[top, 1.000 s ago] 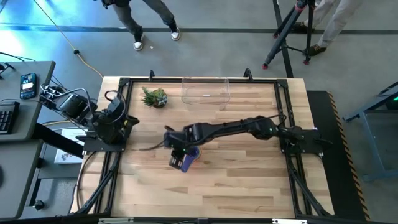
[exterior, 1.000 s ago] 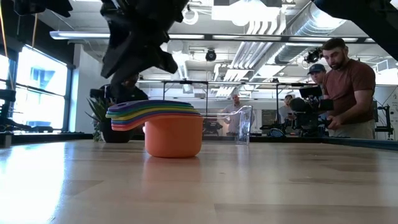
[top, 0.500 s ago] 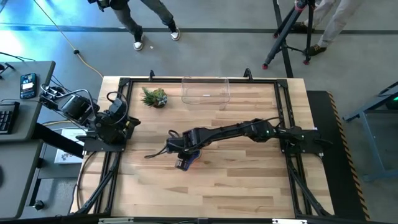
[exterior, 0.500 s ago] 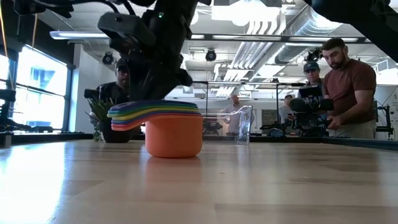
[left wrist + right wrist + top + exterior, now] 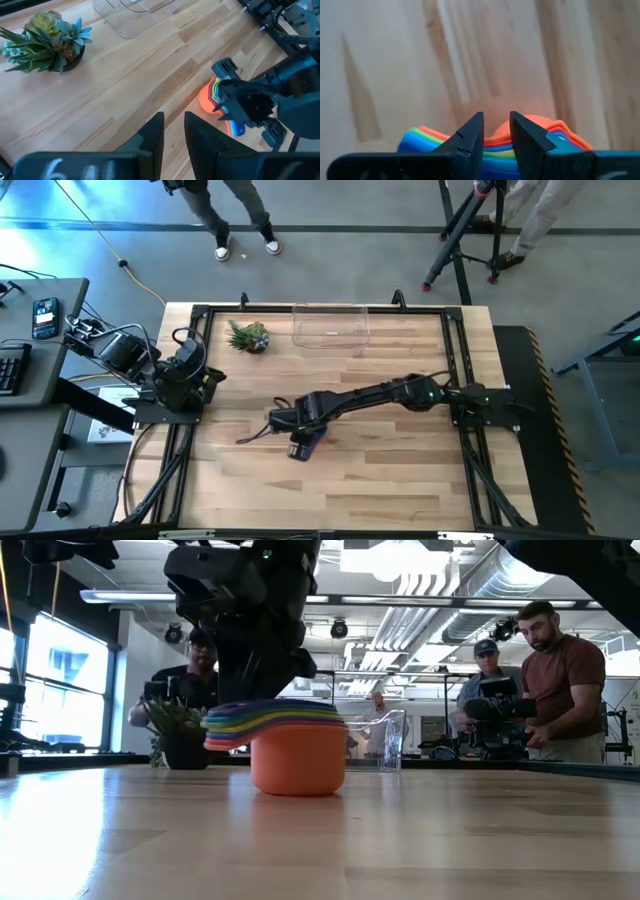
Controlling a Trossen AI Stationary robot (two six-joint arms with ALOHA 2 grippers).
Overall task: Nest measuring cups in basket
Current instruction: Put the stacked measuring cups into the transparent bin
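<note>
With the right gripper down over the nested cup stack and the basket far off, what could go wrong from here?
1. The nested measuring cups stand on the table with only the fanned handles near the right gripper; a pinch on a few handles may lift some cups and leave the orange one behind.
2. The fingers stand only narrowly apart, so they may push the stack instead of straddling it.
3. The clear basket sits at the far edge, so a long carry could shed cups.

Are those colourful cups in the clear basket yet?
No. The nested cups stand on the bare table; the basket sits apart at the far edge.
</note>
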